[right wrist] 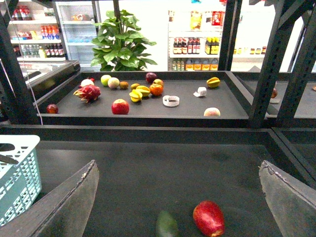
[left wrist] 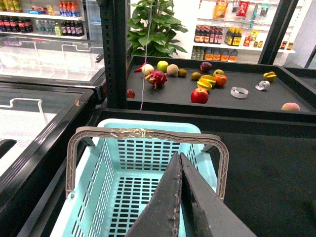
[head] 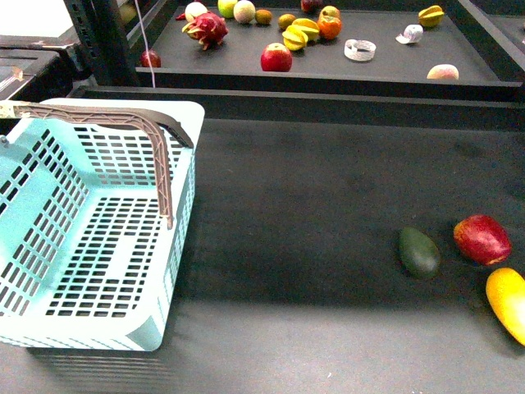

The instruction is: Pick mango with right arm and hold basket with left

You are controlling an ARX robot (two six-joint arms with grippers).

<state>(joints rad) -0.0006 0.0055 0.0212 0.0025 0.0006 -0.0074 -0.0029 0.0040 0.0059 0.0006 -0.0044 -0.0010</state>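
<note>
Where the mango lies, front view: the mango (head: 507,302) rests on the dark surface (head: 312,189) at the far right, partly cut by the picture's edge. It is just beside the red fruit (head: 482,239), near the dark green fruit (head: 419,251) and well apart from the basket.
Basket, front view: the basket (head: 187,123) stands upright at the left with nothing showing inside it. Neither arm is in view.
Left pincer, left wrist view: the left pincer (left wrist: 180,158) has its fingers pressed together with nothing between them. It is held well back from and above the basket, only lining up with its inside in this view, and I see no contact.
Right pincer, right wrist view: the right pincer (right wrist: 177,165) is spread wide and empty above the surface. The red fruit and the dark green fruit lie low between its fingers. The mango does not show in this view.
Mango handling: it looks smooth, firm and fairly heavy, so it is likely to slip or roll and may bruise. The best hold is probably across its narrow middle, with moderate squeeze.
Basket handling: it seems to be stiff, light plastic that would slide easily. The handle or rim looks the likeliest place to hold it, and the left pincer must part first.
</note>
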